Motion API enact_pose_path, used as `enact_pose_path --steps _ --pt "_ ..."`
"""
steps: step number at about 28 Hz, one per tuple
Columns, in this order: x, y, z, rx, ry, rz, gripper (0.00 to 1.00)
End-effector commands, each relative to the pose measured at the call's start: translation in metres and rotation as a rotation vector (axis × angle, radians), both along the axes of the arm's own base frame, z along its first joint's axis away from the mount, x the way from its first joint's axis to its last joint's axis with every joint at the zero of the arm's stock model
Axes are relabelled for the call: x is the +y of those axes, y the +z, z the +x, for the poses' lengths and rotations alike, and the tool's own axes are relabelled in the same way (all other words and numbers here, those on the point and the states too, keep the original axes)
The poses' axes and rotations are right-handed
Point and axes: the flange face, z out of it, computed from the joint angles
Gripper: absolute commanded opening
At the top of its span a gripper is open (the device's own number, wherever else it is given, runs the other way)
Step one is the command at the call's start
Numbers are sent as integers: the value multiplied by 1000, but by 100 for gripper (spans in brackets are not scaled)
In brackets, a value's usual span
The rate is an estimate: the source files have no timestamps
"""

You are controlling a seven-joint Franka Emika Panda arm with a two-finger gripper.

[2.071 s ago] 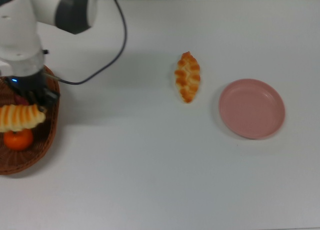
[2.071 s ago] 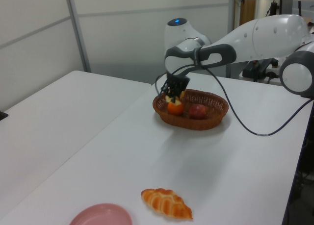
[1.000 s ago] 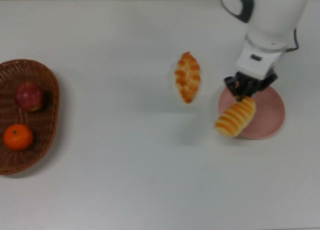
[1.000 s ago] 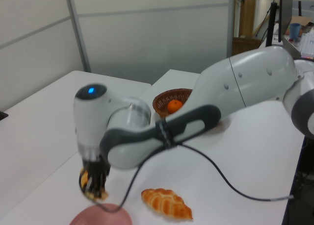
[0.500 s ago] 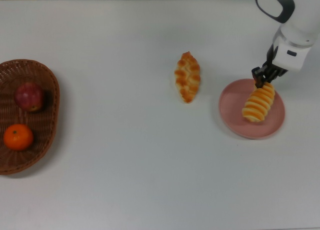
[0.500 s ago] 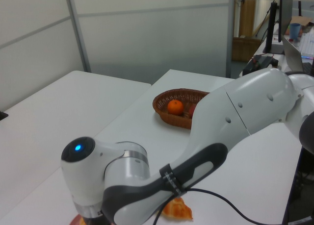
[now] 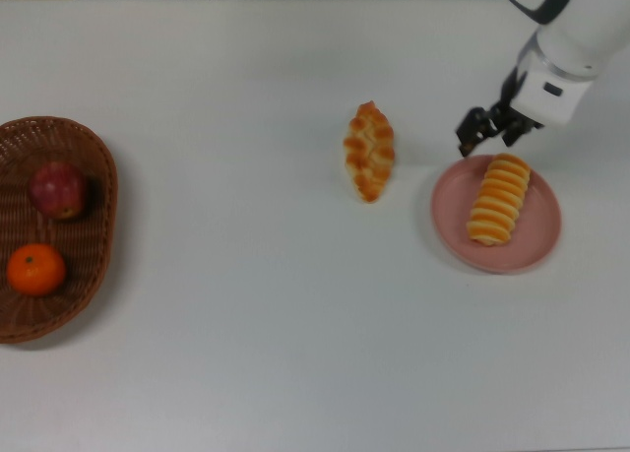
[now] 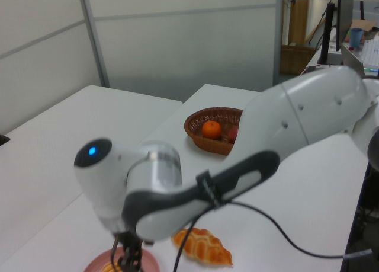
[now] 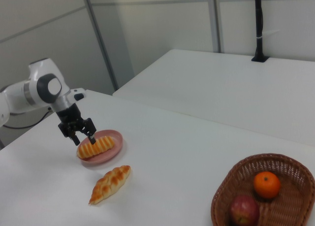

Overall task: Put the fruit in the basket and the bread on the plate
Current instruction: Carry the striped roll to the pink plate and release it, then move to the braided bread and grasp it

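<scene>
Top view: ribbed loaf point(image 7: 497, 199) on plate point(image 7: 536, 243); claw point(image 7: 489, 130) seemingly apart.

basket point(image 7: 59, 314) cropped, plate point(image 8: 95, 264) cropped, apple point(image 8: 233, 134) half-hidden

White worktop point(image 7: 246, 324); 2nd white table point(image 9: 236, 83) sitting behind; pale panel walls point(image 8: 177, 35); black pole point(image 9: 258, 24) standing on far table.
</scene>
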Motion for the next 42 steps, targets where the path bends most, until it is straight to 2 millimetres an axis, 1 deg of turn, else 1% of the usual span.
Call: enact_pose_path --steps 1,5,6,7,10,11,16,17,18,23,25,26,27,28,29,30,31,33,37,41,42 --pt "-55 18 4 91 -42 -66 100" --pt "-78 1 10 155 -14 -107 100" --pt "-90 -13 15 188 -6 -121 100" --pt "-93 -19 17 199 -2 -127 100" --pt "-100 -35 22 212 -2 -156 100" --pt "-103 -46 25 220 2 -183 100" --pt "-112 -72 23 252 6 -222 100" --pt "-118 -82 24 261 7 -242 100" --pt "-118 -90 23 270 8 -251 100" --pt "-122 -108 25 285 18 -281 100" --pt "-123 -110 26 283 27 -294 99" --pt "-124 -110 26 285 36 -297 93" --pt "-124 -110 26 288 45 -298 84" --pt "-124 -111 26 296 60 -294 50" --pt "-124 -111 26 297 55 -288 29" --pt "-124 -110 26 295 48 -285 10" --pt "-124 -109 27 292 43 -283 0" --pt "-128 -107 30 289 33 -279 0" --pt "-130 -104 32 283 28 -273 0" --pt "-131 -94 38 264 20 -263 0" --pt "-133 -92 39 263 15 -260 0"
